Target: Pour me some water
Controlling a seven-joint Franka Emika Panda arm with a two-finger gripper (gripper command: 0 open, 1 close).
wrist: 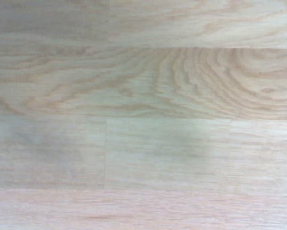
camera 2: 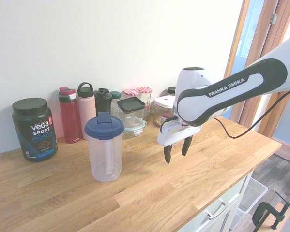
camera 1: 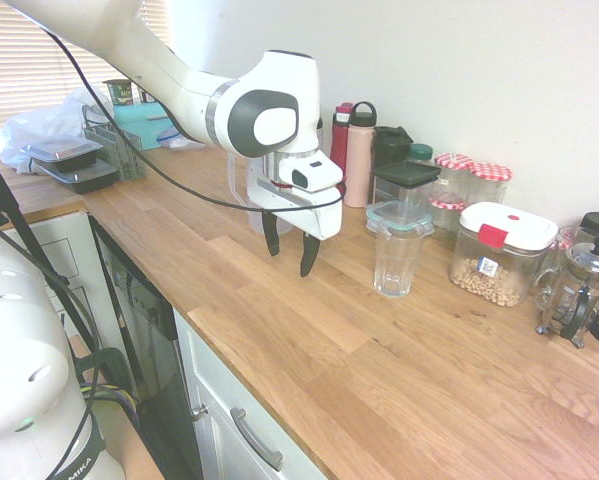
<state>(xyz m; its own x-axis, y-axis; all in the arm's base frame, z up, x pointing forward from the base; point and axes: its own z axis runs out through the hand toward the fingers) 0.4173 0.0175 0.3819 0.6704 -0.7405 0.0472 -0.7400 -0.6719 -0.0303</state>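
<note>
The water jug [camera 2: 104, 146], a clear plastic pitcher with a dark blue lid, stands upright on the wooden counter [camera 2: 149, 193], out in front of the row of things along the wall. In the first exterior view the arm hides most of it. The drinking glass [camera 1: 396, 258] stands upright and empty further along the counter, just in front of the stacked clear containers [camera 1: 404, 195].

The gripper [camera 1: 288, 248] hangs above bare wood between jug and glass, pointing straight down, its two black fingers spread apart with nothing between them. It touches neither vessel.

Along the wall stand a black protein tub [camera 2: 33, 128], a red bottle [camera 2: 69, 115], a pink bottle [camera 2: 86, 110], a black bottle [camera 2: 103, 101], jars with chequered lids [camera 1: 471, 178], a lidded box of nuts [camera 1: 499, 254] and a French press [camera 1: 579, 290]. The front half of the counter, up to its edge above the drawers [camera 1: 249, 430], lies bare. The wrist view shows only wood grain under the gripper.
</note>
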